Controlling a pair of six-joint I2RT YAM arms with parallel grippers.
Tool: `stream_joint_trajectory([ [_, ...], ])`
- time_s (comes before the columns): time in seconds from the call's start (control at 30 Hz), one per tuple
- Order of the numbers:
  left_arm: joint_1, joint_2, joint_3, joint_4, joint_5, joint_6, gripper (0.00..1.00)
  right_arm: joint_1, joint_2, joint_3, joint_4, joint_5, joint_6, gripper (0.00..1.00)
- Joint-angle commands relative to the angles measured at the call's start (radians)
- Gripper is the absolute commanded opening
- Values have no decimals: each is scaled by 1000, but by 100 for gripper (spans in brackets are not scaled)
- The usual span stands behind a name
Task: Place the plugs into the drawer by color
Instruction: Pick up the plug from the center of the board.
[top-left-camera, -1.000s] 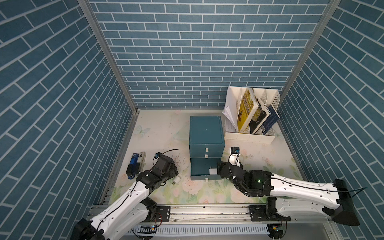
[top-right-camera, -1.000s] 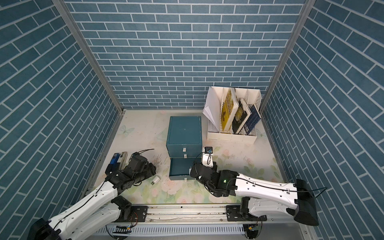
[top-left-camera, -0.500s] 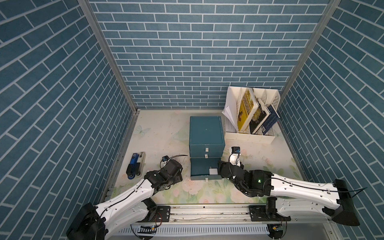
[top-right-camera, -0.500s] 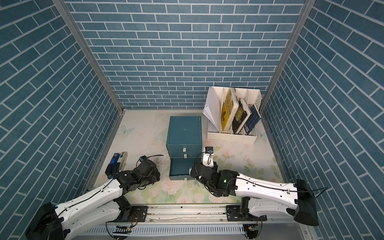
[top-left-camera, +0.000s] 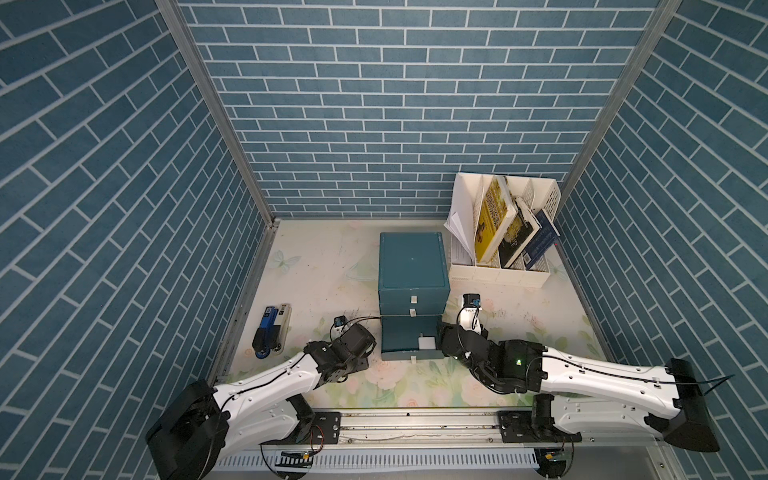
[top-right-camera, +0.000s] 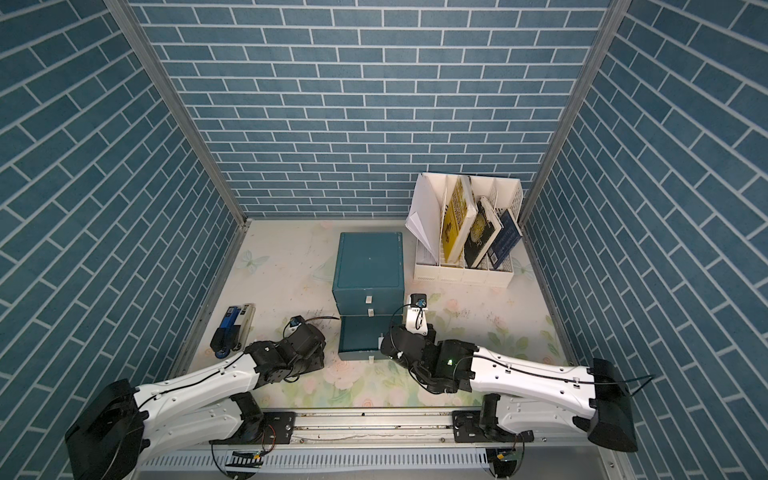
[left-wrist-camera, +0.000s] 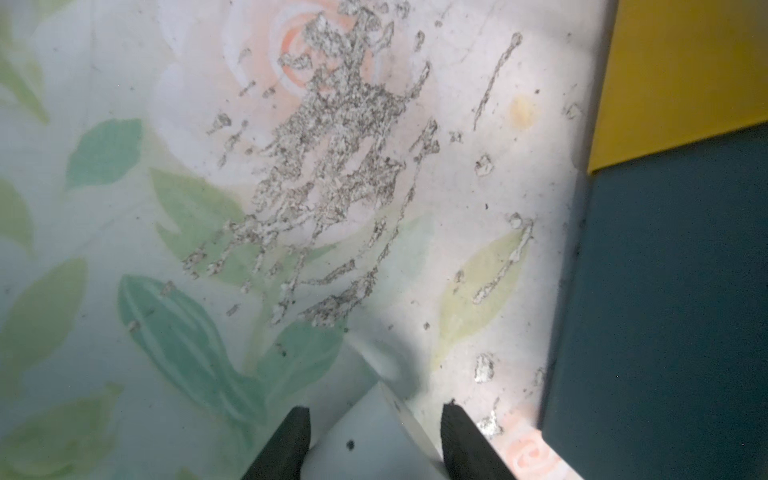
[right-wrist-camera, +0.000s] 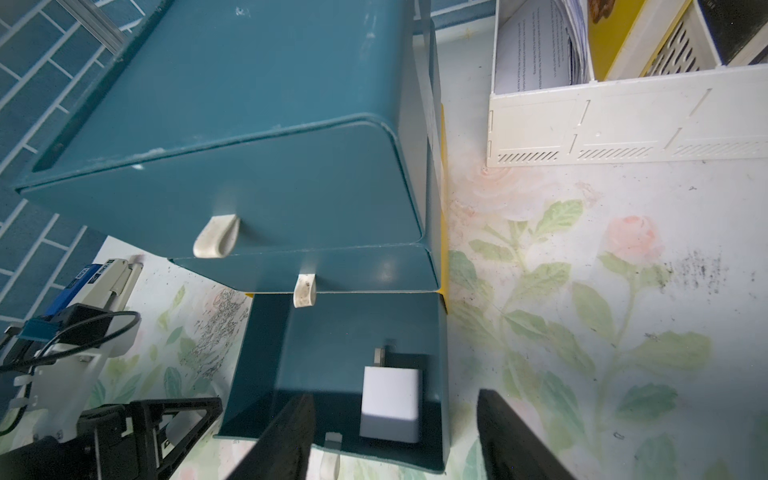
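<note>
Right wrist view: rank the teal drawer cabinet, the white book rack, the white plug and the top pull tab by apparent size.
1. Teal drawer cabinet
2. White book rack, cut off by the frame
3. White plug in the open bottom tier
4. Top pull tab

**Blue brick booth with a flowered counter**

Three walls (top-left-camera: 395, 104) of blue brick pattern with pale joints close the space, joined at the corners by grey metal posts (top-left-camera: 216, 112). The counter (top-left-camera: 324, 266) is pale, printed with pink roses and green leaves, and scuffed with dark marks. At 1 o'clock a white rack (top-left-camera: 498, 270) holds leaning books (top-left-camera: 492, 220). A metal rail (top-left-camera: 415, 422) runs along 6 o'clock.
</note>
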Motion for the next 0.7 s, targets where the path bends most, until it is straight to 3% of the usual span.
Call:
stream_joint_trajectory([
  [0.0,-9,-9,-8,-26,-31,-10,41,-2,-3,6,-20,26,19,65],
  [0.17,-15,-56,55,-89,-118,8,13,-2,-11,0,-28,26,23,65],
  [0.3,-59,-95,135,-129,-195,28,2,-2,-38,-19,-28,31,45,65],
  [0.57,-331,-70,296,-34,-359,98,1,-17,-148,-74,-84,75,143,62],
  [0.67,-377,5,317,61,-363,169,1,-26,-199,-106,-106,80,173,61],
])
